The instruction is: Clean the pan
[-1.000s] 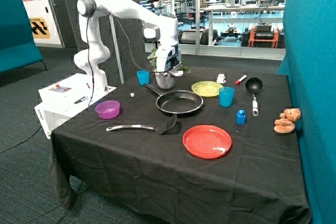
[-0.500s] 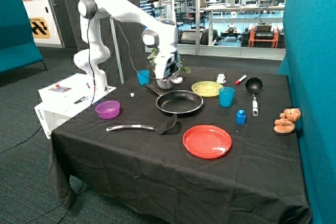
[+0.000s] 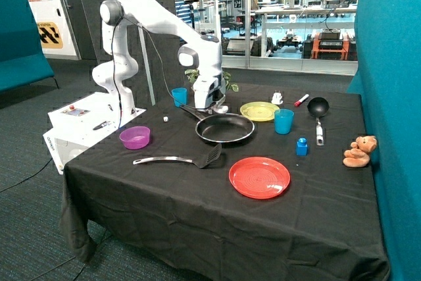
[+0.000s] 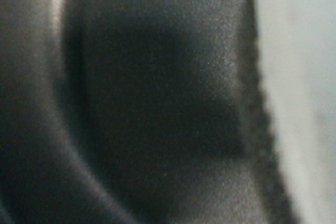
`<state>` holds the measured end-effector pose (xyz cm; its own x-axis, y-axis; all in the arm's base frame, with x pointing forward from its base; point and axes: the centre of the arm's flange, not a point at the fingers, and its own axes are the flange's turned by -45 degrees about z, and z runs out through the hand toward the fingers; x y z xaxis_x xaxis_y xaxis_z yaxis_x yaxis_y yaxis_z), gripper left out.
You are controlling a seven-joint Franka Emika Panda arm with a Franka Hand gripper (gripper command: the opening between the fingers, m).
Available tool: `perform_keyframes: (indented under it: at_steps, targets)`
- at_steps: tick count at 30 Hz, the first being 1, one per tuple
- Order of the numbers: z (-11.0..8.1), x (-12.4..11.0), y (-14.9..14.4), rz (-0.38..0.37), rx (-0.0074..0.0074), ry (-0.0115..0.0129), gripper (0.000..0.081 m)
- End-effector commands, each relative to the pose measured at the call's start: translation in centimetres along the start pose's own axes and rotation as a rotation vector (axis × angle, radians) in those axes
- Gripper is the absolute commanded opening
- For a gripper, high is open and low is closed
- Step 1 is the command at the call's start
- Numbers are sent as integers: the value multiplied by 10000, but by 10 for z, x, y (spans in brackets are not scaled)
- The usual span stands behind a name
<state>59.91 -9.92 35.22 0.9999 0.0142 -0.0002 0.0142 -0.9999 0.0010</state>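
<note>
The pan, round, black and metal-rimmed, lies in the middle of the black-clothed table. Its long dark handle points toward the robot's base. My gripper hangs low just behind the pan's back rim, right by the spot where the handle joins it. A small pale object shows beside the gripper. In the wrist view a dark grainy surface fills nearly everything, with a pale blurred patch along one side. What the gripper holds, if anything, is hidden.
Around the pan: a blue cup, a leafy plant, a yellow plate, another blue cup, a black ladle, a purple bowl, a slotted spatula, a red plate, a blue bottle, a teddy bear.
The arm has bent lower and brought the gripper down in front of the plant to just over the table by the pan's handle. Nothing on the table has shifted.
</note>
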Motion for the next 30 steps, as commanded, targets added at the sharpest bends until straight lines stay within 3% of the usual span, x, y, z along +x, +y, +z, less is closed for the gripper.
perform_keyframes:
  at_steps: [1,30]
  targets:
    - [25,-1,2,-249,10,2,0]
    - [61,-16,4,-733,10,2,0]
